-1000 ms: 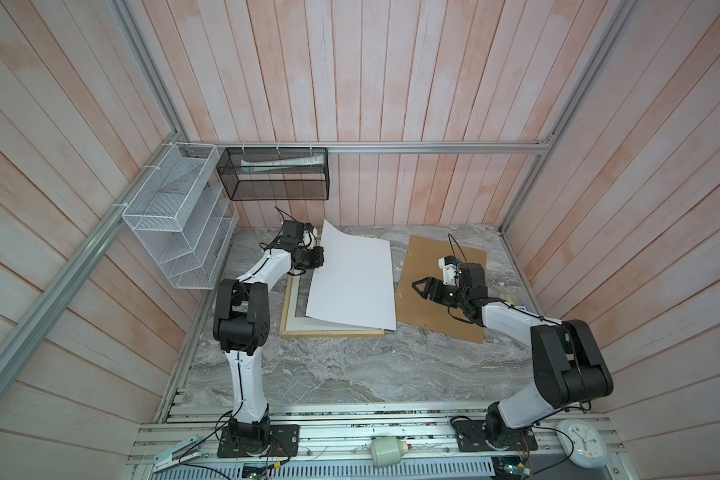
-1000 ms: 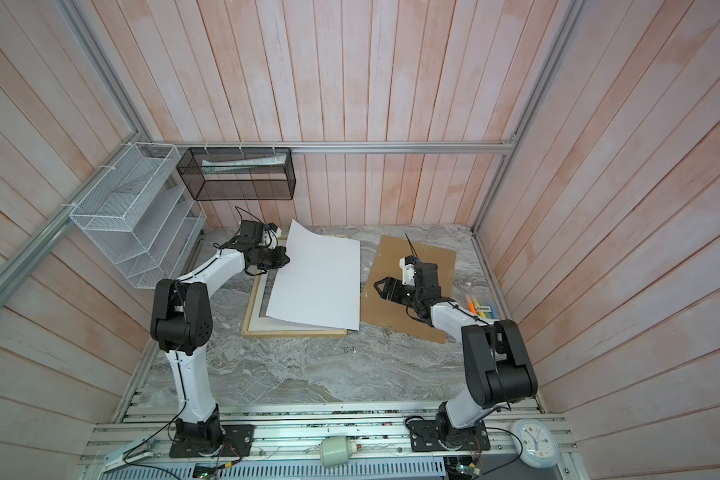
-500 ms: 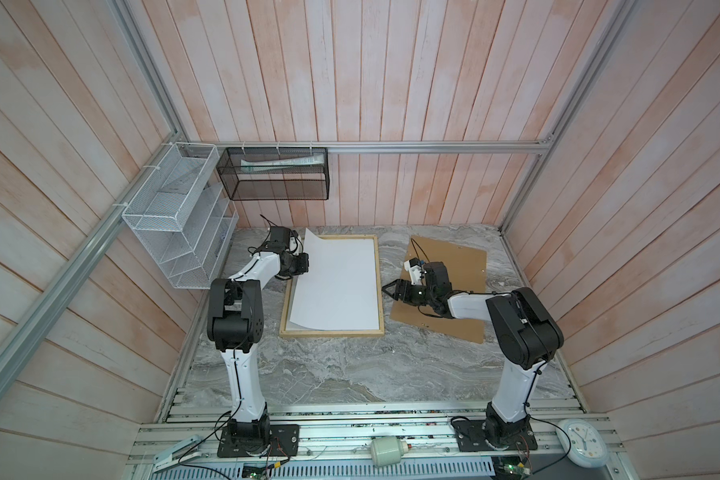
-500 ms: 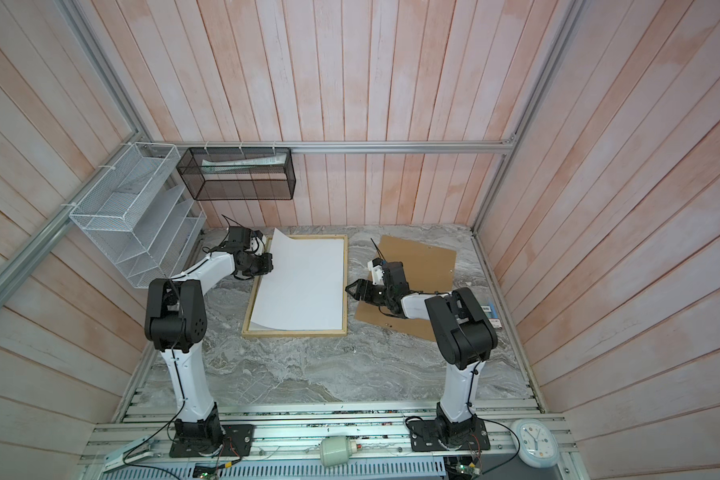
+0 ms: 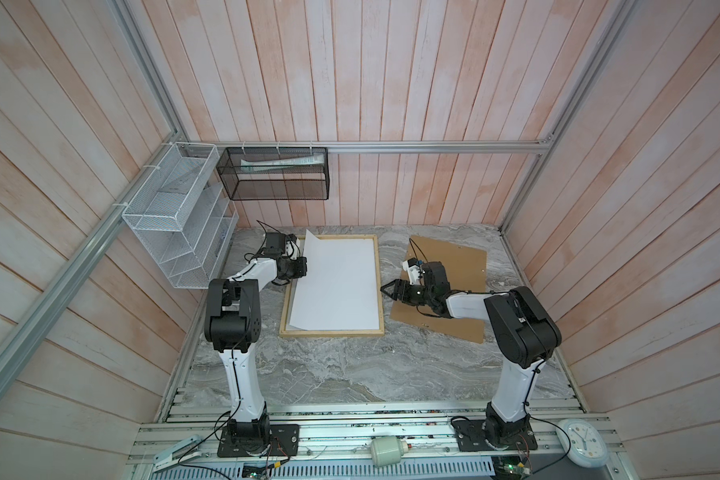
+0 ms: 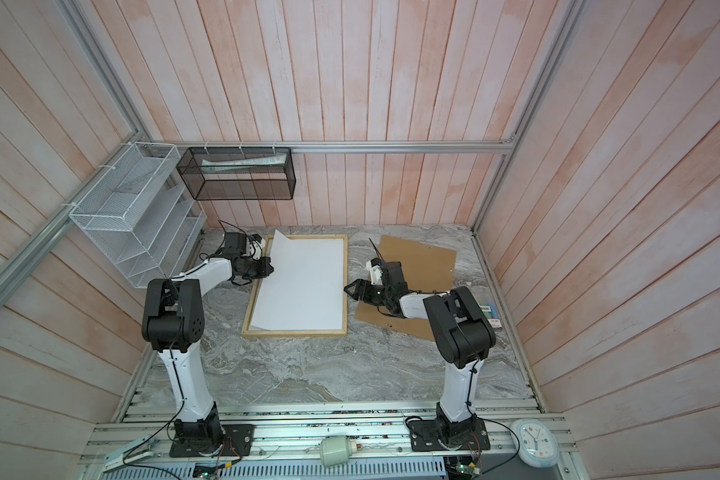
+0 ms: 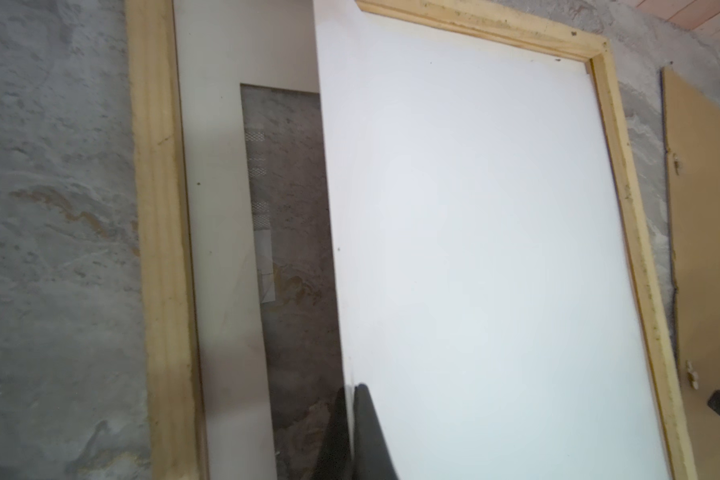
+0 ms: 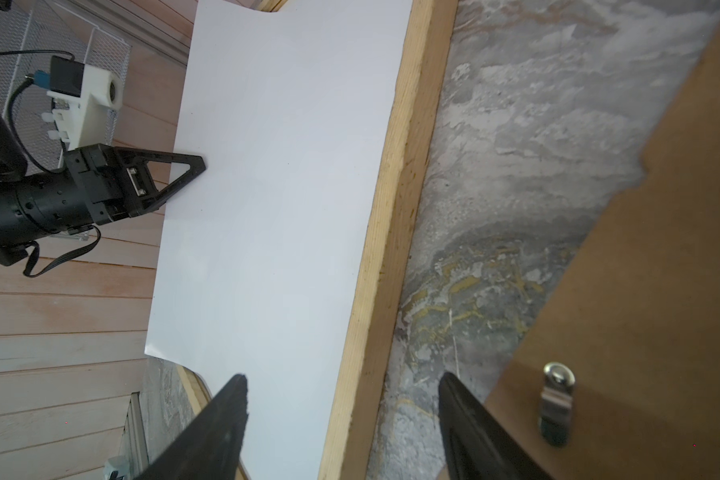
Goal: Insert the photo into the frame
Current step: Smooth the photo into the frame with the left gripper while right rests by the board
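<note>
As left gripper (image 5: pixel 303 267) pinches the photo (image 5: pixel 337 282) edge to seat it in the frame (image 5: pixel 331 332), right gripper (image 5: pixel 387 290) hovers beside, jaws apart.

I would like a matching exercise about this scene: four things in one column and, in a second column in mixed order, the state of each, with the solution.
Things:
1. photo
2. frame
3. backing board
4. right gripper

States:
a. open, holding nothing
b. brown, flat on the marble table
c. white side up, edge pinched by the left gripper
d. pale wooden rails, lying flat

Pairs: 1-c, 2-d, 3-b, 4-a.
</note>
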`<state>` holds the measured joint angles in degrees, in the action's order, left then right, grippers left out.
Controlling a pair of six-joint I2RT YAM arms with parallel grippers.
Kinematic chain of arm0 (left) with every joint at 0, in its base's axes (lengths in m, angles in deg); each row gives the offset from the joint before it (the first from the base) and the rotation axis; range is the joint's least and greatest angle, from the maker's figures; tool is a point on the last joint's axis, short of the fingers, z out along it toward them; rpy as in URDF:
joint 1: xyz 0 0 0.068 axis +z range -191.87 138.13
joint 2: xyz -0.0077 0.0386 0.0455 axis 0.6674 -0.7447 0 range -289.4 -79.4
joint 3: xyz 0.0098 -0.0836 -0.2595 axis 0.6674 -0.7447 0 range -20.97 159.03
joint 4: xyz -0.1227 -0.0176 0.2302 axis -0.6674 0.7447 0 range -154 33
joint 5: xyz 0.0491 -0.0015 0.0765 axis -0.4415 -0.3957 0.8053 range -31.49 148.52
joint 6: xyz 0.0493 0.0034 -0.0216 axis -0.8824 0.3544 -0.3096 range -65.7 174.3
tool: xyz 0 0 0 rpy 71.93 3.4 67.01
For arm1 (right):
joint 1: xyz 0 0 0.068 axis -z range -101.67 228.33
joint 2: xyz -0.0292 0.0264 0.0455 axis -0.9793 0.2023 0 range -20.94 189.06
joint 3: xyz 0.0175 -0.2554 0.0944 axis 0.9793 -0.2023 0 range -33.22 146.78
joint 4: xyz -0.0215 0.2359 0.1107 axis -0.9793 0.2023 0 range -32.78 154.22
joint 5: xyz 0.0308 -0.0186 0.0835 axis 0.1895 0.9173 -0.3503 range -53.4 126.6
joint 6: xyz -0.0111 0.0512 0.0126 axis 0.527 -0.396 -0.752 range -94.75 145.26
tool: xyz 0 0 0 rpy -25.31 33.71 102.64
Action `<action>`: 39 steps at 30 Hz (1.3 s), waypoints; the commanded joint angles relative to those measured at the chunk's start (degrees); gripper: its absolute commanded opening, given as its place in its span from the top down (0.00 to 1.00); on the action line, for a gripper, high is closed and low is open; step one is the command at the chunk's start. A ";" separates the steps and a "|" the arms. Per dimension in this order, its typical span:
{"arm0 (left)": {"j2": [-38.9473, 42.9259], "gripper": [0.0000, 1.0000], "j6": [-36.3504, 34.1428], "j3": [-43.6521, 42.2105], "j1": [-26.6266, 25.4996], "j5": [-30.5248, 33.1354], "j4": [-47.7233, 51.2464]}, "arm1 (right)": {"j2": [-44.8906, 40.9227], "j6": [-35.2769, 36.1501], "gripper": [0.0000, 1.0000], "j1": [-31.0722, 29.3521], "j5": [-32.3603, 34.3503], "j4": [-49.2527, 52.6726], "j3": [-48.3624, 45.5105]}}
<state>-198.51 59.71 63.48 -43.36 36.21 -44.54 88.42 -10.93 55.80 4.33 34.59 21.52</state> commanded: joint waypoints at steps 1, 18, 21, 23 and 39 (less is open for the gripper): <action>1.79 1.00 1.42 -1.25 0.00 -5.24 -3.32 | -1.70 0.85 0.27 -0.15 0.71 0.75 0.23; 3.56 0.68 3.66 -3.06 0.00 -4.15 -4.44 | -3.61 0.85 0.28 -0.15 1.39 1.19 -2.15; 3.71 0.65 3.48 -2.71 0.00 -3.80 -3.58 | -3.89 0.55 0.28 -0.13 1.56 0.67 -2.78; 4.04 0.64 3.47 -2.80 0.00 -3.92 -3.55 | -3.85 0.33 0.28 -0.15 1.59 0.27 -3.10; 7.21 0.59 3.60 -4.18 -0.09 -4.53 -2.85 | -3.63 -0.11 0.28 -0.24 0.29 0.49 -3.04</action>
<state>-193.37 63.56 60.16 -43.32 32.78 -47.75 86.25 -10.75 55.80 4.98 34.96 19.05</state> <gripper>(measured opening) 0.414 0.723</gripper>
